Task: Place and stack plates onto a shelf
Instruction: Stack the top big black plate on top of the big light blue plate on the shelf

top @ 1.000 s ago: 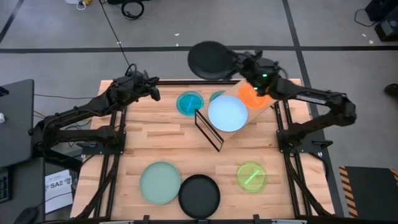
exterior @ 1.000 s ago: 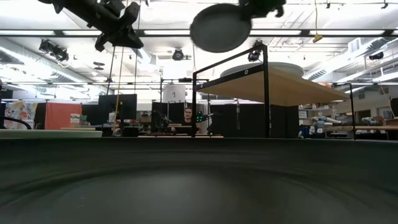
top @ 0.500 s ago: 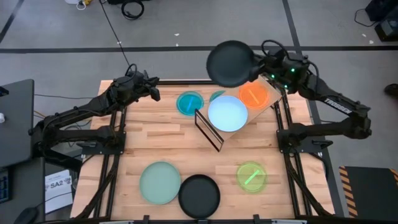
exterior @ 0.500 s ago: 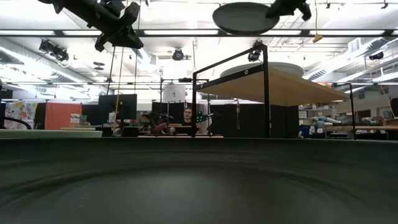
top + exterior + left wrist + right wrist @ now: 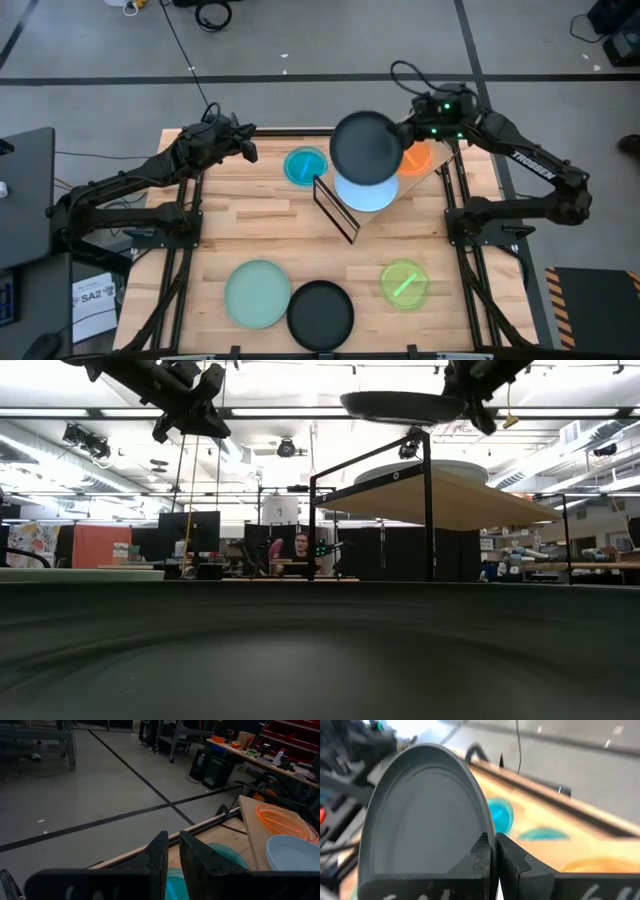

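My right gripper (image 5: 403, 136) is shut on a black plate (image 5: 366, 147) and holds it in the air above the light blue plate (image 5: 368, 194) on the shelf (image 5: 432, 178). An orange plate (image 5: 417, 159) lies on the shelf's far part. In the low view the held plate (image 5: 400, 405) shows edge-on and level. A teal plate (image 5: 305, 166) lies on the table left of the shelf. Mint green (image 5: 257, 293), a second black (image 5: 320, 315) and lime green (image 5: 404, 284) plates lie near the table's near edge. My left gripper (image 5: 246, 150) hovers slightly open at the far left. My right gripper pinches the black plate's rim (image 5: 489, 827) between its two fingers, on the plate's right side. The fingers (image 5: 481, 851) come slanting down from the table's right. The plate is lifted clear and lies about level above the shelf.
The shelf's black wire frame (image 5: 336, 208) stands up at its near-left end. Bare tabletop lies in the middle, between the shelf and the three near plates. A person sits in the room beyond the table (image 5: 300, 546).
My right gripper has carried the black plate from beyond the table's far edge, first right, then toward the near edge, over the shelf. The plate has tipped from facing the low camera to lying level. My left arm has kept still.
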`<action>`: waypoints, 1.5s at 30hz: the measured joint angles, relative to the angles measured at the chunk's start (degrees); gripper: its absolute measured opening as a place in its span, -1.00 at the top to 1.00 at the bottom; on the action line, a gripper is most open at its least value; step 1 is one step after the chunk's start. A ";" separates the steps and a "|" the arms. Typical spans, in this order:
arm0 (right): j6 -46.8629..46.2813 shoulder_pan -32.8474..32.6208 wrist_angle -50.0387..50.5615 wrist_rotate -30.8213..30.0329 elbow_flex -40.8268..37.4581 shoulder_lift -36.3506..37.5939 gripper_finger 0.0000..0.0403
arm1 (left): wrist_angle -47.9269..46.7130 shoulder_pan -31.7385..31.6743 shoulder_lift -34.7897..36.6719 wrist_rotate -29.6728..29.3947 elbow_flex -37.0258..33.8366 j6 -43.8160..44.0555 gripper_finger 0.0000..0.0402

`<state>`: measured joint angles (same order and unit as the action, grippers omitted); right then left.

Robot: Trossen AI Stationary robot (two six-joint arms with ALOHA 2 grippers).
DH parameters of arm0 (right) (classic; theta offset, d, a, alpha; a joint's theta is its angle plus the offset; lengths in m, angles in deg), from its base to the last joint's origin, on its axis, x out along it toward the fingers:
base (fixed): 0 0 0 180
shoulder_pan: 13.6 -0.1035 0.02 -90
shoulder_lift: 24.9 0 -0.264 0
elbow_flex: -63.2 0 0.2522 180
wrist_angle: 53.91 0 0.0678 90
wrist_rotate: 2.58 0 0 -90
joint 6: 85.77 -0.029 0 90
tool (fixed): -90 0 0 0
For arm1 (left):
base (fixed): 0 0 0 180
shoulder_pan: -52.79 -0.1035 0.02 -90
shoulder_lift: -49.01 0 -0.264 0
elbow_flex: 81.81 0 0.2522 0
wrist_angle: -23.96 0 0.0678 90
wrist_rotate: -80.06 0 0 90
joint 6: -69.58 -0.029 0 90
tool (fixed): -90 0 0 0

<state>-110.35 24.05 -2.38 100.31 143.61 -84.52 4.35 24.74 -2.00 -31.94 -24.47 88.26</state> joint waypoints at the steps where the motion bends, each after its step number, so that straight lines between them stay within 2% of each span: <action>1: -0.03 -0.03 1.03 0.87 0.00 -0.47 0.90 | -0.02 0.00 0.00 0.00 0.00 0.00 0.74; 7: 0.01 -0.30 4.47 5.19 0.00 -3.88 0.90 | -0.02 0.00 0.00 0.00 0.00 0.00 0.74; 11: 0.56 -0.90 6.87 5.43 0.00 -5.78 0.90 | -0.02 0.00 0.00 0.00 0.00 0.00 0.74; 20: 1.81 -2.01 8.94 4.98 0.00 -8.67 0.87 | -0.02 0.02 0.00 0.00 0.00 0.00 0.74; 45: 3.82 -1.97 10.15 1.55 0.00 -8.80 0.87 | -0.02 0.02 -0.01 0.00 0.00 0.00 0.74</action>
<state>-106.52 22.08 7.77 101.86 143.61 -93.32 4.33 24.76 -2.01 -31.94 -24.47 88.26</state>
